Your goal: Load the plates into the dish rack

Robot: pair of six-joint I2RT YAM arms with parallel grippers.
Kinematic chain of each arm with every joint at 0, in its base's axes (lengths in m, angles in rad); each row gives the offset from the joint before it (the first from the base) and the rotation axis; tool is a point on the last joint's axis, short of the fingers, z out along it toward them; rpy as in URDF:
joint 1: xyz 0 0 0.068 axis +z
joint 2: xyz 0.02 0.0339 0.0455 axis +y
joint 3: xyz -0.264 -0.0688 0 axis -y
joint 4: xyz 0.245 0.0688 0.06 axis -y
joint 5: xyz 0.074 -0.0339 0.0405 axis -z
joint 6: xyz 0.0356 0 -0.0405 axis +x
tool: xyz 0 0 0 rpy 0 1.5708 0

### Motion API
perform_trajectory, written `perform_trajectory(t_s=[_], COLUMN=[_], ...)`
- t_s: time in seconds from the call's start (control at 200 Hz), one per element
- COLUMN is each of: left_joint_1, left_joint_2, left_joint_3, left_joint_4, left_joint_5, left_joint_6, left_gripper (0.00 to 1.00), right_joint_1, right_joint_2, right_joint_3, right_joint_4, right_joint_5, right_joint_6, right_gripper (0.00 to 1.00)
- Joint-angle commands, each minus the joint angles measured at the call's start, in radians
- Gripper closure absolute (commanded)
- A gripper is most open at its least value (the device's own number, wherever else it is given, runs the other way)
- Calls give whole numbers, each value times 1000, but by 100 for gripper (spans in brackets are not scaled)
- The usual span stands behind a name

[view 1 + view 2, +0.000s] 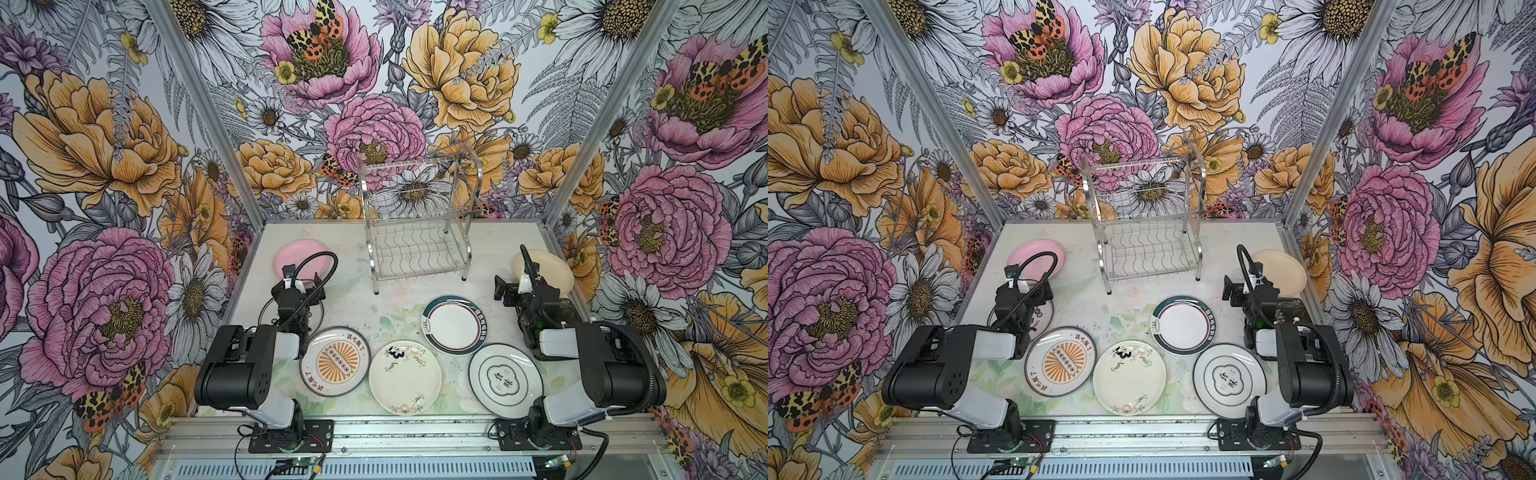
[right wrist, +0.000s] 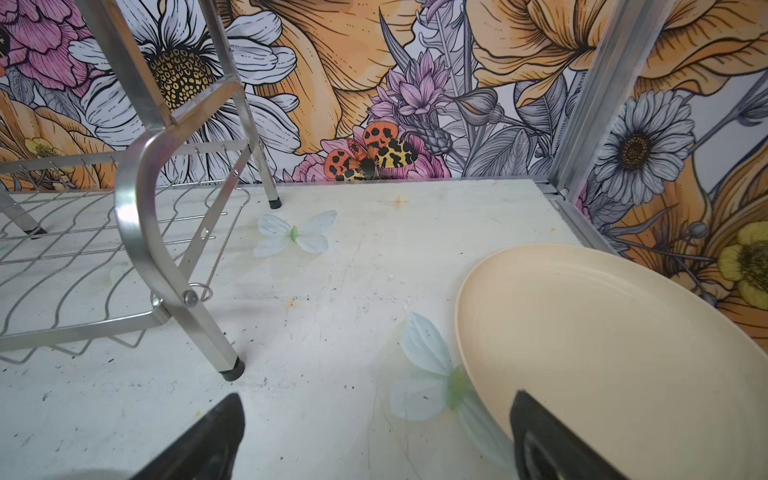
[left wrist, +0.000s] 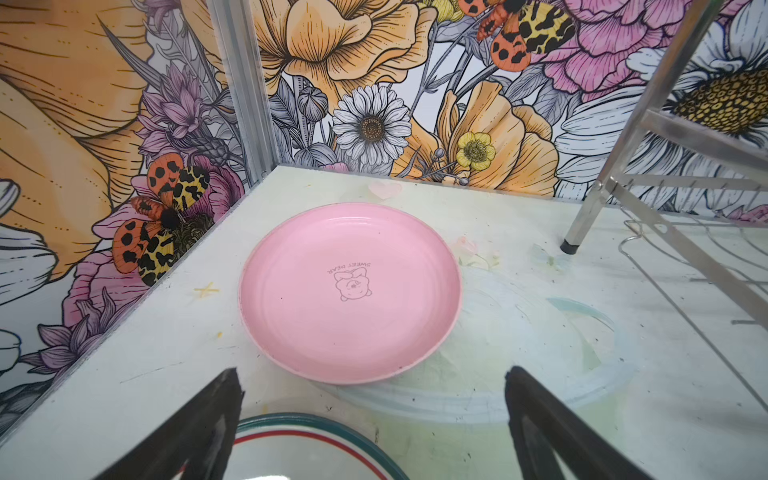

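left pincer (image 3: 372, 374) open, empty, pink plate (image 3: 349, 291) flat just ahead; right pincer (image 2: 378, 397) open, empty, cream plate (image 2: 623, 353) just beside.

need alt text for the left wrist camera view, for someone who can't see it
A pink plate with a small cartoon print lies flat on the pale table, just ahead of the left pincer, whose black fingers stand wide open and empty. A green-and-red-rimmed plate sits under the pincer, and the steel dish rack stands nearby.
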Motion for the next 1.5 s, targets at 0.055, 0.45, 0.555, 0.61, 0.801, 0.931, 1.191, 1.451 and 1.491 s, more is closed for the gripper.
perform_trajectory(t_s=[0.055,0.45,0.555,0.61,0.801,0.931,1.191,1.451,1.491], left_joint_1=[3,3,3,3,9,-19,-139,-340,-357], left_joint_2=[2,1,2,3,-6,-128,-227,-116,-90], left_joint_3=[12,12,13,14,11,71,334,452,474], left_joint_4=[3,2,2,1,2,-214,-704,-713,-710], left_joint_5=[-20,-18,-19,-18,-13,-53,58,61,76], left_joint_6=[17,18,18,18,15,35,-55,-171,-182], left_gripper=[1,1,1,1,1,1,1,6,7], right_joint_1=[3,3,3,4,5,10,77,191,203], right_joint_2=[7,7,9,8,0,-109,-161,-73,-57], right_joint_3=[-1,0,0,1,2,100,319,451,466], right_joint_4=[28,29,27,24,20,-260,-603,-624,-621], right_joint_5=[-3,-2,-2,-2,-8,-7,-22,-53,-53], right_joint_6=[-4,-4,-4,-4,-7,-10,38,92,97], right_gripper=[1,0,0,0,1,0,0,1,1])
